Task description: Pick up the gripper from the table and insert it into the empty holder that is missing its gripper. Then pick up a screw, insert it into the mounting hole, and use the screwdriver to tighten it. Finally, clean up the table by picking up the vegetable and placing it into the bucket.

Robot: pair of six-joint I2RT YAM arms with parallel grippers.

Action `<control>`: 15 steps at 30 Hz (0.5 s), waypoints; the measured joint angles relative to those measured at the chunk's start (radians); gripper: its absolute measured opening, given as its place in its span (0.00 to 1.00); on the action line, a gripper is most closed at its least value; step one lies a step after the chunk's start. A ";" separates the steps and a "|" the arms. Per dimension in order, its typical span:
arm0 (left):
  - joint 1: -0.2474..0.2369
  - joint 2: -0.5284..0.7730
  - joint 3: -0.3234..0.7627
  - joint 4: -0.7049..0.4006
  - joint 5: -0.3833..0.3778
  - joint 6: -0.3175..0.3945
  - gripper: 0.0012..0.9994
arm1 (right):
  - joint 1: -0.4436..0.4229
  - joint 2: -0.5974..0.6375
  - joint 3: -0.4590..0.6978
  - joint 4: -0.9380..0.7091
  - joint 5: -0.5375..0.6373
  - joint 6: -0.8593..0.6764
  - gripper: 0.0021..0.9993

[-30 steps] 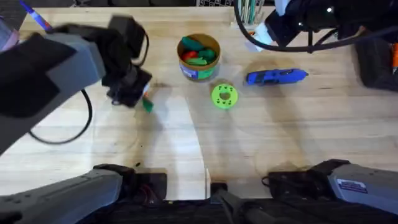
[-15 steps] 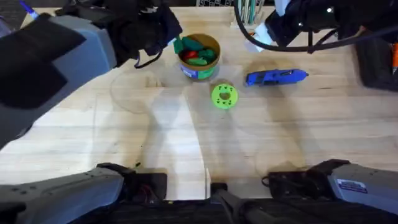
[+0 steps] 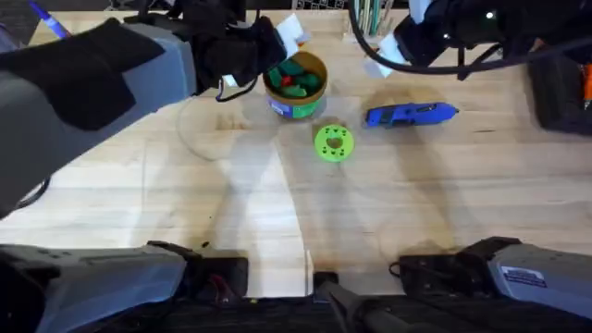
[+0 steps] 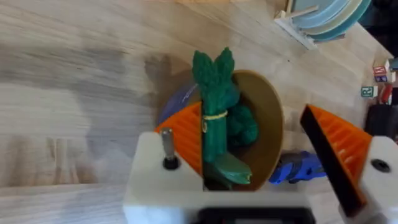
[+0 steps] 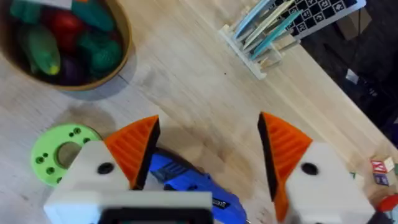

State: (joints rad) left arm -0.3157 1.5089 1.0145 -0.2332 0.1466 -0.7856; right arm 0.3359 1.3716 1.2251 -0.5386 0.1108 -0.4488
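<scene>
The dark green vegetable [image 4: 216, 118] hangs over the tan bucket [image 3: 298, 104], leaning on one orange pad [image 4: 186, 134] of my left gripper [image 4: 249, 124]. That gripper's jaws stand wide open, and in the overhead view it [image 3: 280, 48] is at the bucket's far left rim. A grey screw [image 4: 166, 143] sticks up from that finger's white block. The blue screwdriver [image 3: 412, 114] lies right of the bucket. My right gripper [image 5: 208, 134] hovers open above the screwdriver [image 5: 186, 183]. The loose orange gripper piece and the empty holder are out of view.
A bright green disc with holes [image 3: 333, 143] lies just in front of the bucket. A rack of toy plates stands at the table's far edge. The bucket [image 5: 121, 59] holds green and red toy vegetables.
My left arm carried the vegetable from the table's left side up and right to above the bucket, and its jaws now stand apart. The right arm has not moved.
</scene>
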 joint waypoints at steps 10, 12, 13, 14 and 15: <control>0.000 -0.178 0.000 -0.119 0.070 0.273 0.94 | 0.000 -0.086 0.000 -0.039 0.000 0.222 0.93; 0.000 -0.258 0.000 -0.193 0.072 0.352 0.94 | 0.000 -0.109 0.001 -0.049 -0.001 0.237 0.93; 0.000 -0.293 0.000 -0.230 0.072 0.392 0.94 | 0.000 -0.116 0.001 -0.052 -0.001 0.242 0.93; 0.000 -0.332 0.000 -0.278 0.070 0.440 0.94 | 0.000 -0.118 0.003 -0.057 0.000 0.245 0.93; 0.000 -0.363 0.000 -0.318 0.067 0.480 0.94 | 0.000 -0.119 0.003 -0.061 -0.001 0.249 0.93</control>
